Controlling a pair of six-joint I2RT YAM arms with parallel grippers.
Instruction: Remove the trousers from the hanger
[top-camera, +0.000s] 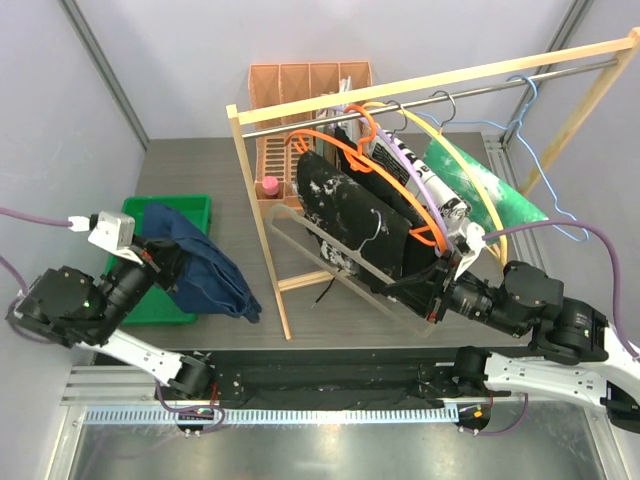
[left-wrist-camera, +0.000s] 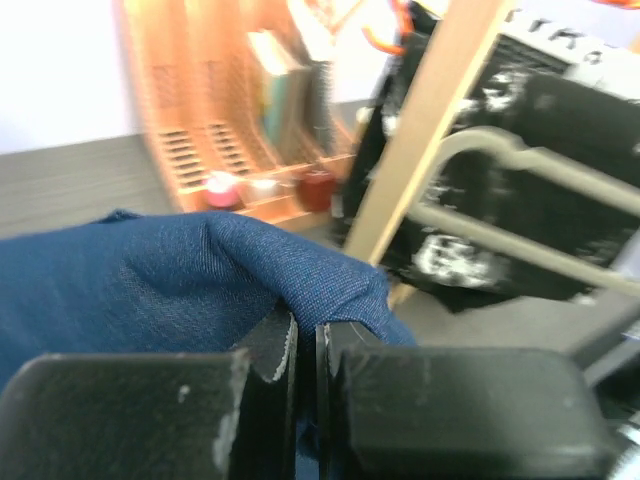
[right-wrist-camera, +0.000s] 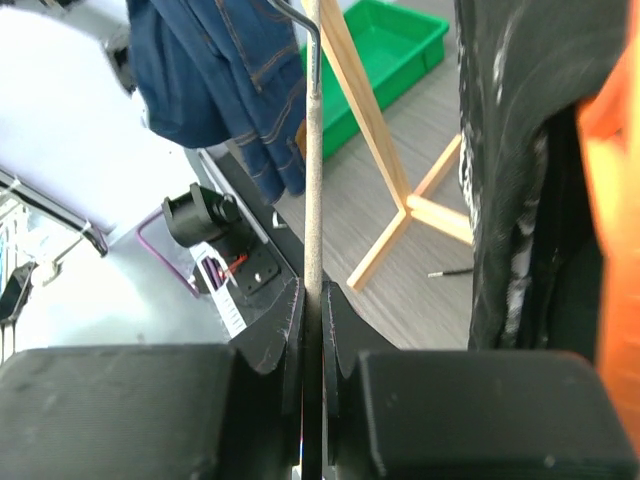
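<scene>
Left gripper (left-wrist-camera: 307, 345) clenched on navy trousers (left-wrist-camera: 150, 280), cloth bunched ahead. Right gripper (right-wrist-camera: 312, 310) pinching bar of grey hanger (right-wrist-camera: 312, 180); speckled black trousers (right-wrist-camera: 510, 150) just beside.

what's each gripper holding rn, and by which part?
Left gripper: navy trousers, pinched at a fold of the cloth. Right gripper: grey hanger, clamped on its thin bar.

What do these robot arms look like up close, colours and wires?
The left arm and right arm have chunky black rounded joints, white links and purple cables. The left tool and right tool are blocky matte black, lightly scuffed.
</scene>
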